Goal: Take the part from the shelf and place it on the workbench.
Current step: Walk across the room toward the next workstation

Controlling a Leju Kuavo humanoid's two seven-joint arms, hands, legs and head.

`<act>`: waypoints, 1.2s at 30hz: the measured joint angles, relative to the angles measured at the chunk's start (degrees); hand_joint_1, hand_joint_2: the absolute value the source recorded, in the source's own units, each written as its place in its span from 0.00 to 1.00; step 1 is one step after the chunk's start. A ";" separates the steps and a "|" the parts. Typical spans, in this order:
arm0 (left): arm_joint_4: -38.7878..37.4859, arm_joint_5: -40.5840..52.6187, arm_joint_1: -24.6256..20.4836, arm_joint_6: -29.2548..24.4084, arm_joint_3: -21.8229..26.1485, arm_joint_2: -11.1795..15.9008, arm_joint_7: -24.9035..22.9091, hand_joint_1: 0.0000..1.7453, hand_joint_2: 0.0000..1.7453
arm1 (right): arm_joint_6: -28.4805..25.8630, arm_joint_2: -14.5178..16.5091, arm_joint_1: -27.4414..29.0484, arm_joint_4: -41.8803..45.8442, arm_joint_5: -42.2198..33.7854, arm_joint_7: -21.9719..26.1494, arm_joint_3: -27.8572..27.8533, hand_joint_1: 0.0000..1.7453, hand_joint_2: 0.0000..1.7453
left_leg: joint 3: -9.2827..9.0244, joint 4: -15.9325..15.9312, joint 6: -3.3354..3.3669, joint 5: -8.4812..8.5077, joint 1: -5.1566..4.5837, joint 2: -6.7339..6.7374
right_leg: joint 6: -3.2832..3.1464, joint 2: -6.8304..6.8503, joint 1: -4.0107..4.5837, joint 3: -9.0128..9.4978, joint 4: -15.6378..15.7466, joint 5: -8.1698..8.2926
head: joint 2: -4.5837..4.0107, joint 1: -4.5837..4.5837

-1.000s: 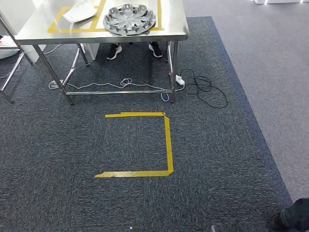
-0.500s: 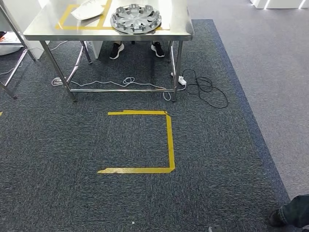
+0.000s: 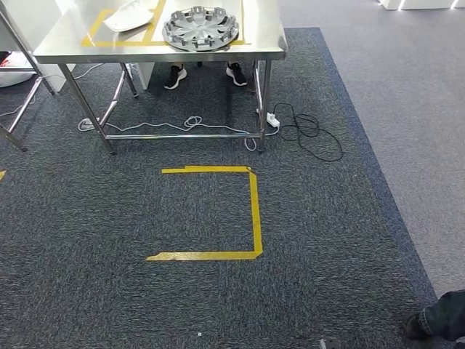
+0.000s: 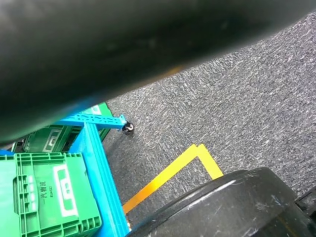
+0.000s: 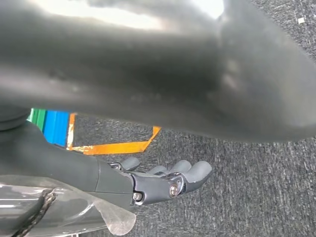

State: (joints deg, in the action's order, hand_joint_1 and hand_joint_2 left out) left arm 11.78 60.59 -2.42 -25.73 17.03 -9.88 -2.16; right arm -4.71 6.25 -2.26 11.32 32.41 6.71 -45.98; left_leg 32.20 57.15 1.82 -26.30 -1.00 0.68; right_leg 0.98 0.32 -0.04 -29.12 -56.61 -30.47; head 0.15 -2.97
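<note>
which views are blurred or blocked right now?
Head view: sharp, even light, mild glare on the steel workbench. Left wrist view: a large dark out-of-focus mass covers the upper part; the green crates stay readable. Right wrist view: blurred grey mass across most of it, hand in focus.

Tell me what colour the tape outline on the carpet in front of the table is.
Yellow; the tape outline shows best in the head view.

We see our right hand [image 5: 164,180] hanging empty, fingers loosely extended, above grey carpet [image 5: 242,187] crossed by orange tape [image 5: 115,146].
</note>
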 joint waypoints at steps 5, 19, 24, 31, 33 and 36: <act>0.00 0.00 -0.01 0.00 0.00 0.00 -0.01 0.00 0.00 | -0.01 0.00 -0.05 0.01 0.00 0.00 -0.14 0.00 0.00 | 0.06 0.00 -0.18 -0.12 -0.01 0.00 | -0.03 -0.01 -0.05 -0.05 0.01 -0.03 | 0.00 -0.02; 0.00 -0.06 0.00 0.60 0.08 0.07 -0.78 0.00 0.00 | 0.32 0.00 -0.08 -0.01 -1.13 -0.01 -0.78 0.00 0.00 | 0.13 0.04 -0.15 -0.12 -0.29 0.00 | 0.07 -0.01 -0.33 -0.09 0.04 0.03 | 0.00 -0.03; 0.00 -0.20 0.02 0.81 0.12 0.07 -1.08 0.00 0.00 | 0.34 0.00 -0.20 0.01 -1.84 -0.02 -1.69 0.00 0.00 | 0.13 0.04 -0.15 -0.12 -0.29 0.00 | 0.09 -0.01 -0.35 -0.10 0.04 0.04 | 0.00 -0.02; 0.00 -0.26 0.02 0.87 0.14 0.07 -1.10 0.00 0.00 | 0.34 0.00 -0.24 0.01 -1.89 -0.02 -1.84 0.00 0.00 | 0.13 0.04 -0.15 -0.12 -0.29 0.00 | 0.09 -0.01 -0.35 -0.10 0.04 0.04 | 0.00 -0.03; 0.00 -0.26 0.02 0.87 0.15 0.07 -1.15 0.00 0.00 | 0.30 0.00 -0.25 0.00 -1.85 -0.02 -1.85 0.00 0.00 | 0.13 0.04 -0.15 -0.12 -0.29 0.00 | 0.09 -0.01 -0.35 -0.10 0.04 0.04 | 0.00 -0.03; 0.00 -0.40 0.03 1.38 0.56 0.46 -2.57 0.00 0.00 | -0.49 0.02 -0.44 -0.01 -0.81 0.05 -1.86 0.00 0.00 | 0.21 0.04 0.42 -0.10 -0.42 -0.13 | 0.52 0.19 -0.46 0.22 0.20 0.18 | 0.00 0.00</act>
State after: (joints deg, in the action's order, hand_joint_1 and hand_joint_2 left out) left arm 11.78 60.19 -2.39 -24.34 17.59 -9.42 -4.73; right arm -5.20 6.27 -2.70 11.31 31.60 6.76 -47.84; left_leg 32.41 57.18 2.24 -26.40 -1.41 0.55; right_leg 1.50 0.51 -0.51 -28.90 -56.40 -30.29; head 0.15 -2.97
